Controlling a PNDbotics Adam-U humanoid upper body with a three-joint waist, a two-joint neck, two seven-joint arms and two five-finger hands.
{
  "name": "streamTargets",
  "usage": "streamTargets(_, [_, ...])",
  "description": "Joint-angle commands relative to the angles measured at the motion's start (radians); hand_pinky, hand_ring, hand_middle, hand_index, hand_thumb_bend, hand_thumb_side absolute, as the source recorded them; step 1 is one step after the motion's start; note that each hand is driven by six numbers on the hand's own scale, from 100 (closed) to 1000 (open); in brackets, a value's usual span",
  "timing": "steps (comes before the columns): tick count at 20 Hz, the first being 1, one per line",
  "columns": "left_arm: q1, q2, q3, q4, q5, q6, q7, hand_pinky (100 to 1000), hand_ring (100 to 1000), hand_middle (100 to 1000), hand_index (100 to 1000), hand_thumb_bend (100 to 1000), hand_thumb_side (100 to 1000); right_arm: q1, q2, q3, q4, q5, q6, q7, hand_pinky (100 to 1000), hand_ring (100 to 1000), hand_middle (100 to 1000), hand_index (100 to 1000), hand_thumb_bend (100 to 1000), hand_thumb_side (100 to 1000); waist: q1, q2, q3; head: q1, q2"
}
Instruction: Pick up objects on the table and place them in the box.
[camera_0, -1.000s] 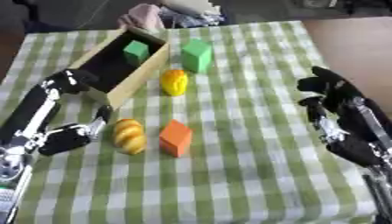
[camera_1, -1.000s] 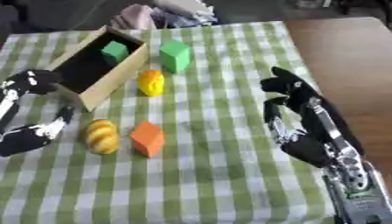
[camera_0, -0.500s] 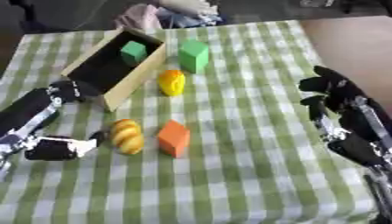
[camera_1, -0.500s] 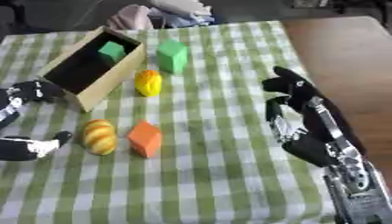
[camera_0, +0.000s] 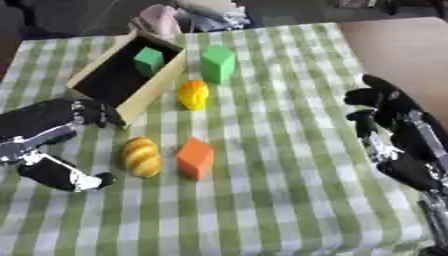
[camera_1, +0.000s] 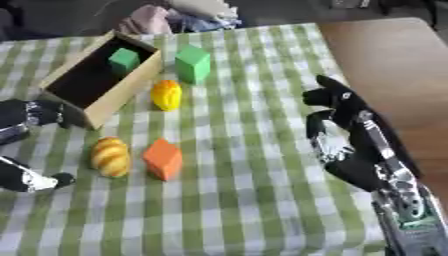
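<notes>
Table (camera_0: 289, 150): green-checked cloth, view almost unchanged since a second ago.
Box (camera_0: 105, 82): far left, one small green block (camera_0: 149, 60) inside.
Left hand (camera_0: 52, 150): dropped lower left, fingers spread, empty, beside bread-like piece (camera_0: 142, 156); likely next pick.
Right hand (camera_1: 337, 125): idle, open.
Orange block (camera_0: 195, 158): unmoved, still out.

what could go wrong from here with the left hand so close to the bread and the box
The left hand lies beside the bread; a sideways sweep could roll it into the orange block. Its fingertips are by the box corner and might push it askew.
</notes>
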Motion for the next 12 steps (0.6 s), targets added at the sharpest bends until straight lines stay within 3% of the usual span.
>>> streamTargets(1, [-0.027, 0.051, -0.011, -0.016, 0.01, 0.005, -0.03, 777, 730, 787, 867, 505, 353, -0.007, -0.014, 0.002, -0.01, -0.005, -0.001, -0.002, 702, 817, 759, 951, 100, 470, 0.007, -0.029, -0.003, 0.003, 0.005])
streamTargets(8, [-0.094, 0.069, -0.068, 0.043, 0.008, -0.004, -0.084, 774, 732, 788, 865, 518, 360, -0.005, -0.014, 0.005, -0.007, -0.014, -0.002, -0.002, 702, 815, 755, 952, 100, 470, 0.004, -0.033, -0.01, -0.001, 0.005])
streamTargets(12, [-0.128, 0.055, -0.093, 0.096, -0.015, -0.005, -0.093, 767, 726, 783, 857, 490, 315, -0.004, -0.014, 0.006, -0.007, -0.016, -0.002, -0.001, 701, 814, 755, 952, 100, 470, 0.003, -0.034, -0.011, -0.005, 0.005])
